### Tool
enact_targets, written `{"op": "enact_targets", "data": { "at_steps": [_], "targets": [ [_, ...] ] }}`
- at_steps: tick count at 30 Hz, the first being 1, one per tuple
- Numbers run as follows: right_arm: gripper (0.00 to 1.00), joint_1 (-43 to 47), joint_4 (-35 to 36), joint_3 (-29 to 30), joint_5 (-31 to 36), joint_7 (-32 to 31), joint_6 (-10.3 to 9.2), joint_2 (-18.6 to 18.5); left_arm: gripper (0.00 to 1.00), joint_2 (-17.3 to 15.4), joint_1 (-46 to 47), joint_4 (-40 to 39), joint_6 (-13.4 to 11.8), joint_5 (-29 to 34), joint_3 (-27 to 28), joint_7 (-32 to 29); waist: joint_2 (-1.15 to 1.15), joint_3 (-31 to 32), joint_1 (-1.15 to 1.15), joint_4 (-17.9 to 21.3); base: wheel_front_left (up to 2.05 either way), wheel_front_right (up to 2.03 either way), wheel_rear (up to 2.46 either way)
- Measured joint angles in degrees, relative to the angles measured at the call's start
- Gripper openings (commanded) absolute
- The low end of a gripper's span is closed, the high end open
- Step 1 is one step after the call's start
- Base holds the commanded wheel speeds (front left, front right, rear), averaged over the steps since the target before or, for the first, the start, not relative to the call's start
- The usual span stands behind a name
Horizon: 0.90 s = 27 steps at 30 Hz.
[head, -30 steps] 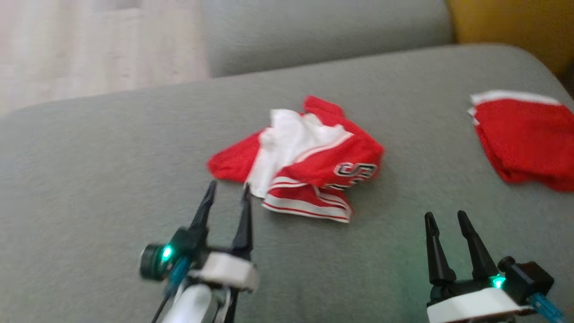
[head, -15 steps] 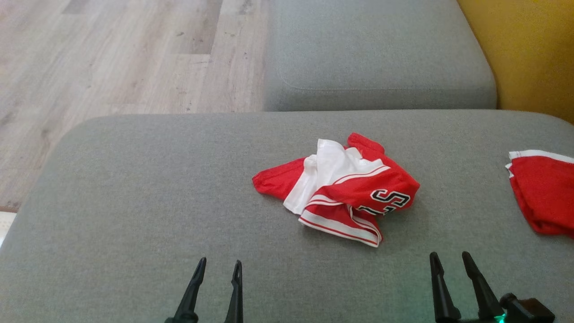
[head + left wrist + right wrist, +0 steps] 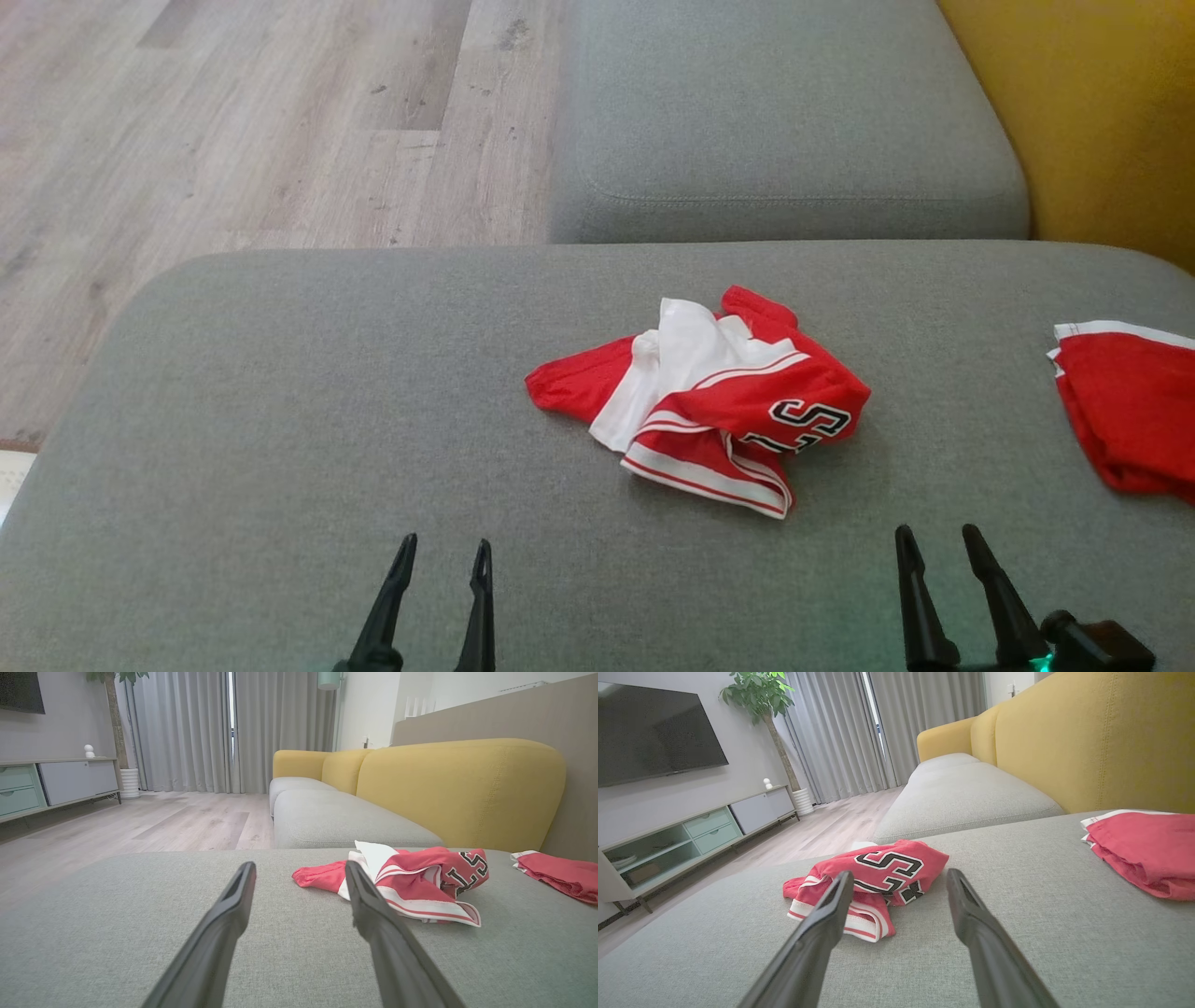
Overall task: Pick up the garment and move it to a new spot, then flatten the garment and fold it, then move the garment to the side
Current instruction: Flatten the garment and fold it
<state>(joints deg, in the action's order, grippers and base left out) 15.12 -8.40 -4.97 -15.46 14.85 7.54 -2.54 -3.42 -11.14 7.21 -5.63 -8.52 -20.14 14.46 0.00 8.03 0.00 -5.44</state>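
The left end effector (image 3: 444, 543) sits at the lower left of the head view with its two dark fingers spread apart and nothing between them, the tips hovering low over the grey sofa seat (image 3: 280, 420). The right end effector (image 3: 936, 532) is at the lower right, its fingers likewise parted and empty, pointing up the view. Between the two and a little farther out, near the middle of the seat, lies the garment (image 3: 709, 401): a crumpled red and white jersey with striped trim along the near hem and black-and-white lettering on its right fold, possibly a number, though the creases make it hard to read. Neither end effector touches it; the left wrist view shows it just beyond and to the right of that arm's fingertips. Well apart, at the seat's right edge, rests a folded red cloth (image 3: 1130, 411) with a white border. Beyond the seat are a second grey cushion (image 3: 784, 121), the yellow backrest (image 3: 1102, 112) and a pale wooden floor (image 3: 233, 121).
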Motion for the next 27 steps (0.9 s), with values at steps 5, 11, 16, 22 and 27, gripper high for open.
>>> {"op": "enact_targets", "data": {
  "at_steps": [5, 11, 16, 22, 27],
  "targets": [
    [1.0, 0.01, -0.09, -0.08, 0.0, 0.0, 0.0, 0.0, 1.0, 0.02, -0.02, 0.08, -0.44, 0.0, -0.01, 0.0, 0.0, 0.0, 0.0, 0.33, 0.0, 0.0, 0.0],
    [1.0, 0.01, -0.16, -0.2, 0.01, 0.0, 0.0, 0.01, 1.0, 0.03, -0.04, 0.36, -0.51, 0.0, -0.04, 0.0, 0.0, 0.07, 0.0, 0.52, 0.0, 0.0, 0.0],
    [1.0, 0.01, -0.22, -0.24, 0.03, 0.0, 0.0, 0.01, 1.0, 0.03, -0.04, 0.91, -0.49, -0.09, -0.19, 0.0, 0.0, -0.01, 0.0, 0.71, 0.0, 0.0, 0.0],
    [1.0, -0.03, 0.35, -0.26, 0.16, 0.0, 0.0, 0.01, 1.0, 0.02, 0.52, 3.91, 0.7, -0.63, -2.13, -0.01, 0.0, -2.03, 0.0, 1.79, 0.0, 0.0, 0.0],
    [1.0, -0.76, 0.79, -1.08, 0.35, 0.0, 0.0, 0.01, 1.0, 0.04, 5.64, 8.49, 2.53, -1.33, -6.54, -0.01, 0.0, -4.73, 0.01, 3.58, 0.0, 0.0, 0.0]
  ]
}}
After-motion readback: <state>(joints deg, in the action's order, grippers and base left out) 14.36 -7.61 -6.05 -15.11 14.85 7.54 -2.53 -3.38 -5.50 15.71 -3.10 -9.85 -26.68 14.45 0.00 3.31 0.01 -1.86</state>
